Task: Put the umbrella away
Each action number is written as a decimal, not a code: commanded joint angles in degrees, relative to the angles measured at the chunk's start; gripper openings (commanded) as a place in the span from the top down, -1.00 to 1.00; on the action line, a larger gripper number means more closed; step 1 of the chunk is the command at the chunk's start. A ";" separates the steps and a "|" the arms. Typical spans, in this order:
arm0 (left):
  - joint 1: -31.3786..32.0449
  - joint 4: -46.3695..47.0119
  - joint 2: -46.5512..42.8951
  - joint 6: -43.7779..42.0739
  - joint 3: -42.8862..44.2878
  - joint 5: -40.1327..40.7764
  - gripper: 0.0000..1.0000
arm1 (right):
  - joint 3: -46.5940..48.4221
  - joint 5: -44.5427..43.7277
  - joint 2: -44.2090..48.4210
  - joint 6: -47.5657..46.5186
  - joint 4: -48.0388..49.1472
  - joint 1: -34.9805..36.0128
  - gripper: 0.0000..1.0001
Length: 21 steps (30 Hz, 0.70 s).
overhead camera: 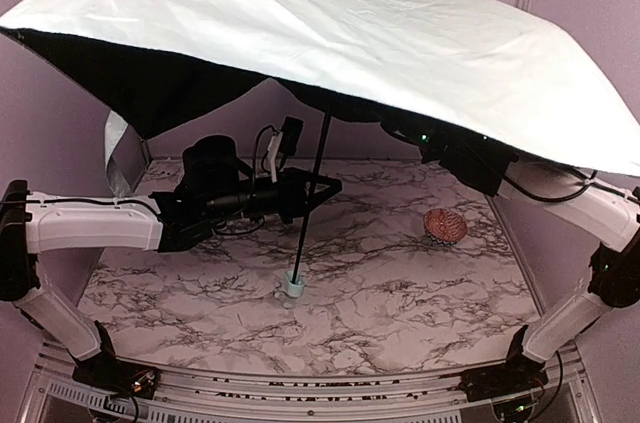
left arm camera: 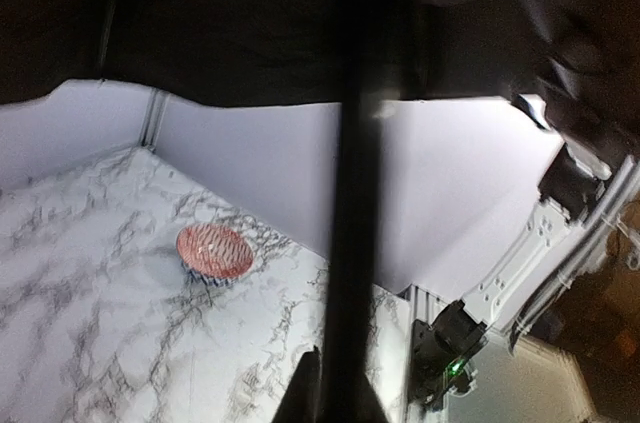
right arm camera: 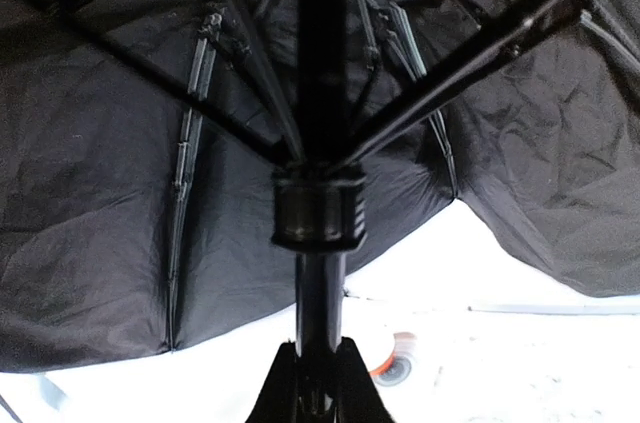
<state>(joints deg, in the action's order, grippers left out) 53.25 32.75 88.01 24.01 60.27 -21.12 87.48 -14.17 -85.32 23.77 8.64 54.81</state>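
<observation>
The umbrella stands open over the table, its pale canopy (overhead camera: 330, 33) spread wide and black on the underside (right arm camera: 100, 243). Its slim black shaft (overhead camera: 312, 193) slants down to the small pale green handle (overhead camera: 293, 286), which hangs above the marble tabletop. My left gripper (overhead camera: 322, 186) is shut on the shaft partway up; in the left wrist view the shaft (left arm camera: 352, 243) runs up between the jaws (left arm camera: 345, 388). My right gripper (right arm camera: 320, 373) is shut on the shaft just under the black runner (right arm camera: 318, 205), where the ribs (right arm camera: 470, 53) fan out. In the top view the canopy hides that gripper.
A pink patterned round bowl (overhead camera: 445, 225) (left arm camera: 214, 251) lies on the marble table (overhead camera: 400, 283) at the right. Lilac walls (left arm camera: 440, 193) close in the back and sides. The right arm (overhead camera: 580, 203) reaches in under the canopy from the right.
</observation>
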 commanded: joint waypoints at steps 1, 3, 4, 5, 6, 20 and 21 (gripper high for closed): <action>0.07 2.26 -1.63 2.18 -1.03 0.07 1.00 | 1.14 -0.42 2.52 -0.47 5.14 -0.44 1.00; 0.20 3.24 -1.46 2.49 -0.75 0.24 1.00 | 0.14 -0.54 2.70 -0.48 6.27 -0.63 1.00; 0.39 3.71 -1.42 2.51 -0.58 0.36 1.00 | -0.46 -0.71 2.90 -0.47 7.30 -0.78 0.96; 0.56 4.02 -1.28 2.29 -0.33 0.50 1.00 | -0.89 -0.76 2.96 -0.42 8.28 -0.94 0.92; 0.81 4.15 -1.26 1.96 -0.03 0.91 1.00 | -1.16 -0.93 2.96 -0.54 8.99 -1.03 0.88; 3.64 4.34 -0.67 -0.21 1.62 4.43 1.00 | 1.44 -8.01 -1.05 -5.43 16.49 -1.53 0.27; 3.81 4.32 -0.58 -0.27 1.75 4.50 1.00 | 1.70 -8.40 -1.44 -5.51 16.49 -1.58 0.27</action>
<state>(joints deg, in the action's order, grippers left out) 56.14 34.46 87.85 24.49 60.12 -17.28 85.32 -19.33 -85.58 20.47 19.55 53.52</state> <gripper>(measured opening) 0.047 0.363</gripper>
